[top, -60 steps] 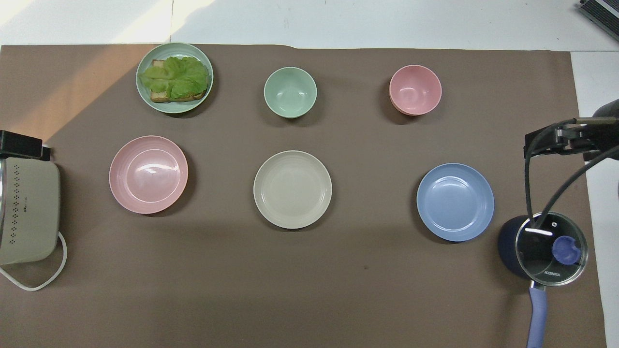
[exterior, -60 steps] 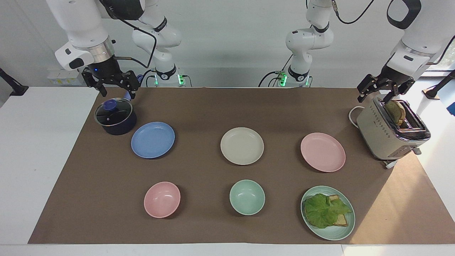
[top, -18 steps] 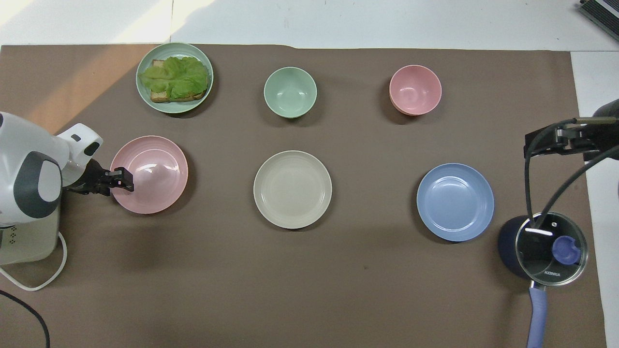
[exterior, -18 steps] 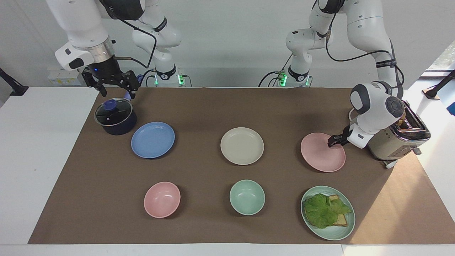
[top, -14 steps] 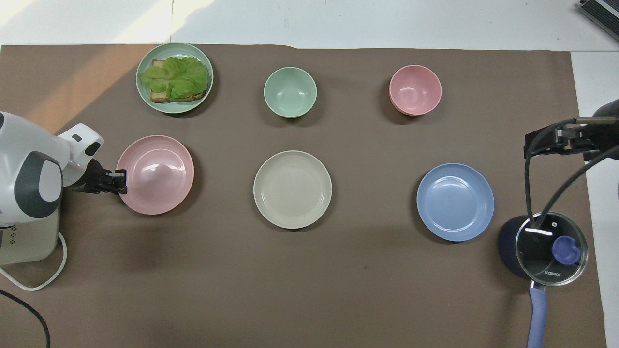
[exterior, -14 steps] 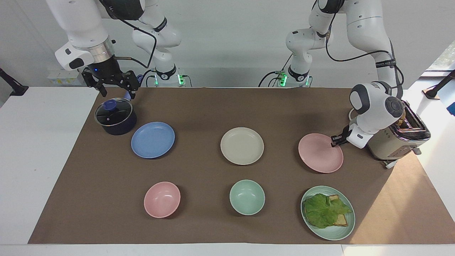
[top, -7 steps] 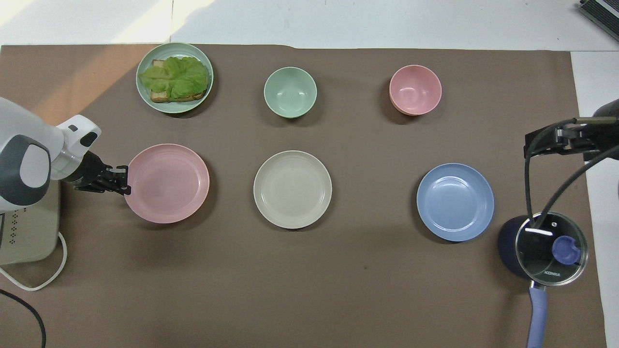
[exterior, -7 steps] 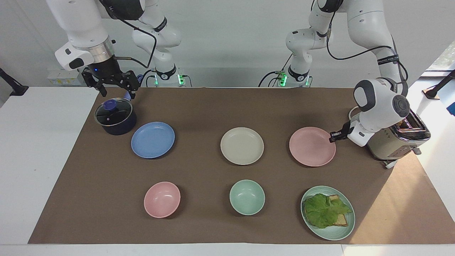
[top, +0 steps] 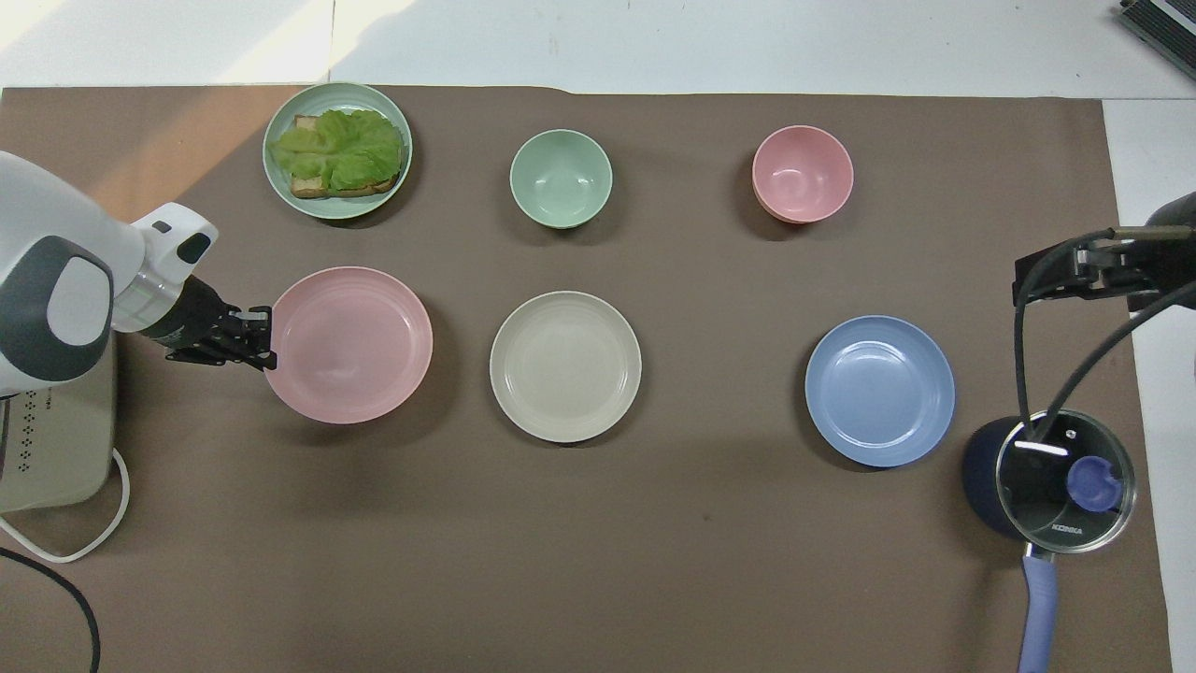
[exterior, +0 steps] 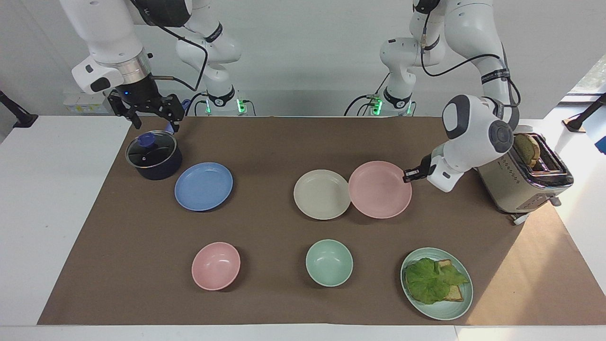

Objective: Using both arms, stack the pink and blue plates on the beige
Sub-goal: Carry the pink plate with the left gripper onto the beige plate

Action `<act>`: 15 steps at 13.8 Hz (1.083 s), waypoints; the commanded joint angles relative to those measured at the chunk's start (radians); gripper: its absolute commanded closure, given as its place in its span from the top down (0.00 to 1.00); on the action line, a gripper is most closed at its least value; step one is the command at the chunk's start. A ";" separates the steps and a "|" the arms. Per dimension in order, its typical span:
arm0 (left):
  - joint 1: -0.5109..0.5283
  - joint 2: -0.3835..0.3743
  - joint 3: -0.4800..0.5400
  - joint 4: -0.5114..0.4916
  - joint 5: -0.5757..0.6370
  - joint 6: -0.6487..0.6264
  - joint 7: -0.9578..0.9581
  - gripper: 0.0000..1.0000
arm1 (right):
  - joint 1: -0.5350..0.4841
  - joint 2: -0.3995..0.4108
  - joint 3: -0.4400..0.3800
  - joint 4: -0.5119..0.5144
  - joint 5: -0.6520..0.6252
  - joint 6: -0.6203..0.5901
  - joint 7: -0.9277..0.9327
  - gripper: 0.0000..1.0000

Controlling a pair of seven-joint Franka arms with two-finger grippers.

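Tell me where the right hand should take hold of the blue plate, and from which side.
Pinch the blue plate at its thin raised rim, probably on the edge toward the right arm's end of the table, beside the pot. It lies flat, so only the rim offers a hold. The open right hand hangs high up near that pot. The left hand holds the pink plate likewise.

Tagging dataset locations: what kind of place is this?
Likely a robotics lab staged as a kitchen: two bench-mounted arms, a brown mat laid with plates and bowls, plus a toaster and lidded pot.
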 commanded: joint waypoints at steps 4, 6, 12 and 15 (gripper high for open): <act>-0.215 -0.043 0.006 -0.104 -0.019 0.158 -0.120 0.00 | -0.003 -0.007 -0.006 -0.008 0.008 0.008 -0.008 1.00; -0.245 -0.046 0.006 -0.111 -0.021 0.197 -0.131 0.00 | -0.003 -0.007 -0.006 -0.008 0.008 0.008 -0.008 1.00; -0.227 -0.038 0.011 -0.100 -0.045 0.217 -0.134 1.00 | -0.003 -0.007 -0.006 -0.008 0.008 0.008 -0.008 1.00; -0.161 -0.032 0.026 -0.088 0.017 0.208 -0.103 1.00 | -0.003 -0.008 -0.006 -0.011 0.008 0.008 -0.008 1.00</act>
